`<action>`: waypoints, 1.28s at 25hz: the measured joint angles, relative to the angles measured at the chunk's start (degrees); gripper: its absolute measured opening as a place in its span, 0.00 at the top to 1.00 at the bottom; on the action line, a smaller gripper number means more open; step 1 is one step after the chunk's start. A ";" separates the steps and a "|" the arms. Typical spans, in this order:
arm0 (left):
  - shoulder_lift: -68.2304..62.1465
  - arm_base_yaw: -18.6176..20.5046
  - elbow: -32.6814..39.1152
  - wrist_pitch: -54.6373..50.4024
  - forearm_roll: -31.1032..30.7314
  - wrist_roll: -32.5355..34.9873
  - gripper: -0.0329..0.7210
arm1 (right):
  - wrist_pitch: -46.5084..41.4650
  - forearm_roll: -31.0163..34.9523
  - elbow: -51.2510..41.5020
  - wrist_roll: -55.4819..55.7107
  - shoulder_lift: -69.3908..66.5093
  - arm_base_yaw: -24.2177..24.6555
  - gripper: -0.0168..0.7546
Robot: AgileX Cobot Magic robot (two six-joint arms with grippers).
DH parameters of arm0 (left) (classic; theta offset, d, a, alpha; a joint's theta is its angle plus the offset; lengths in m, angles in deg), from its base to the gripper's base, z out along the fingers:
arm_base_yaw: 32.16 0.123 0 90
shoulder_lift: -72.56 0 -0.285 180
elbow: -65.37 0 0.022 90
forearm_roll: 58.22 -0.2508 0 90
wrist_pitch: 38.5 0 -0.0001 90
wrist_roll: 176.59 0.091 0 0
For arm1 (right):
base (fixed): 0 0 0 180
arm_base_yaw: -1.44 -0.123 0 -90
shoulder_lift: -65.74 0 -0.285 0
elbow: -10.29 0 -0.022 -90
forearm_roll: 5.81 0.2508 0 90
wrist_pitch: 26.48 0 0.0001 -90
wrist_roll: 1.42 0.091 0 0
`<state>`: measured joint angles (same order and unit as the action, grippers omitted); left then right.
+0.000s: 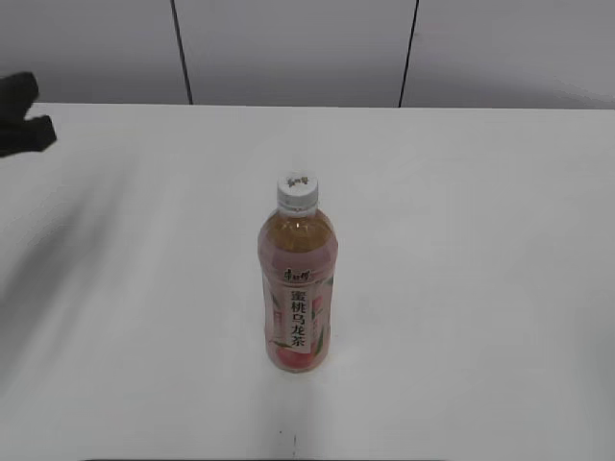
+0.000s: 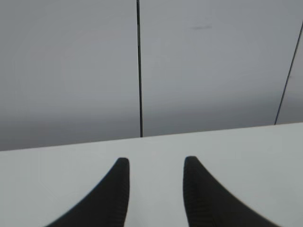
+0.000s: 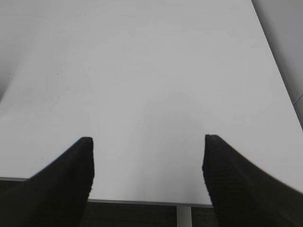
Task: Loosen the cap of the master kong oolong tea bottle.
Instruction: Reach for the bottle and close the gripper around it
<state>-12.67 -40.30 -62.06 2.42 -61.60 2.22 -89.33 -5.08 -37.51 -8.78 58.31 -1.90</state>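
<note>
Exterior view shows the master kong oolong tea bottle [image 1: 297, 293] standing upright near the middle of the white surface [image 1: 480, 288], its pink label with the white strip of black characters facing the camera and the cap [image 1: 297, 191] seated on its neck. Nothing touches the bottle or the cap. At the far left edge of that view a dark shape, probably part of the left tool [image 1: 21, 125], sits well apart from the bottle, though it is too cropped to read its form. Left wrist view has the left tool [image 2: 156, 163] with its two dark ribbed fingers [image 2: 117, 194] parted by a moderate gap, nothing between them, above bare surface with a grey panelled wall [image 2: 71, 71] behind. Right wrist view has the right tool [image 3: 147, 142] spread wide, its fingers [image 3: 71, 184] far apart and holding nothing, poised over the near edge of the surface.
</note>
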 joint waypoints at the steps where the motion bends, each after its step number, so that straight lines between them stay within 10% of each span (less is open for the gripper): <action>1: -2.53 0.00 0.63 2.44 -0.61 -0.74 0.63 | 0.00 0.00 0.00 0.00 0.00 0.00 0.27; 15: -17.46 -0.09 2.20 25.77 -23.50 -11.64 0.21 | 0.00 0.00 0.00 0.00 0.00 0.00 0.27; 22: -17.46 -0.09 2.20 26.00 -37.37 -17.98 0.19 | 0.00 0.00 0.00 0.00 0.00 0.00 0.27; 32: -17.46 -0.09 8.89 27.99 -40.64 -19.12 0.18 | 0.00 0.00 0.00 0.00 0.00 0.00 0.27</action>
<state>-30.12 -40.39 -53.17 30.41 -102.23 -16.90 -89.33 -5.08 -37.51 -8.78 58.31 -1.90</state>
